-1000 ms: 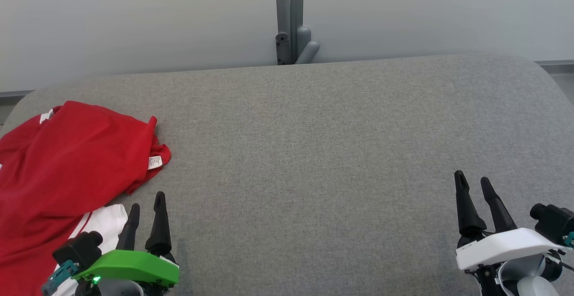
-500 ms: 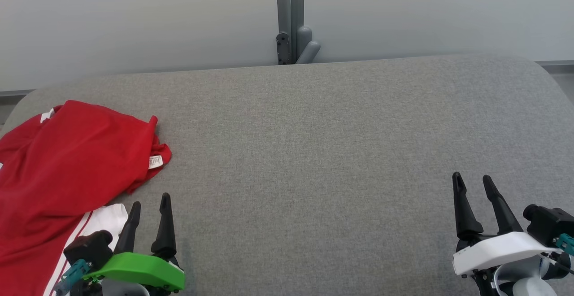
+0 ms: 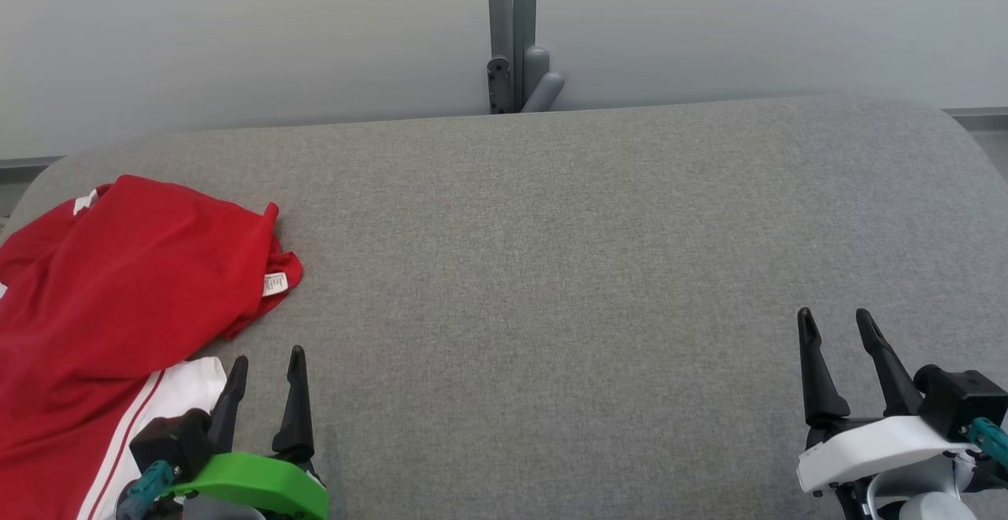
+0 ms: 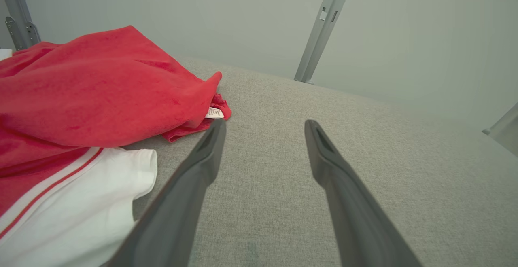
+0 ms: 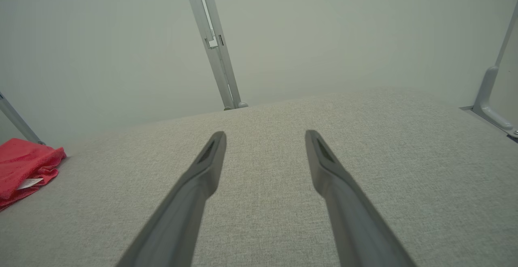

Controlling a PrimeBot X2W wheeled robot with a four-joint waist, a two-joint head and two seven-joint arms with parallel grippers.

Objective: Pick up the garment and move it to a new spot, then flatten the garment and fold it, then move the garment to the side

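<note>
A crumpled red garment [image 3: 118,284] with a white panel and a small white label lies at the left end of the grey padded table [image 3: 551,252]. The garment [image 4: 93,93] also fills the left of the left wrist view, and its red corner [image 5: 24,166] shows in the right wrist view. My left gripper [image 3: 268,358] stands open just right of the white panel, with nothing between its fingers; this gripper [image 4: 263,123] hovers over bare cloth. At the lower right, far from the garment, my right gripper [image 3: 836,317] is open and empty, seen from its wrist [image 5: 265,133].
A grey metal post [image 3: 512,31] with a bracket stands behind the table's far edge, against a pale wall. The table's rounded corners curve off at the far left and far right.
Both grippers have drawn back a little toward the bottom of the head view, and both sets of fingers have stayed fully open. The garment lies as before.
</note>
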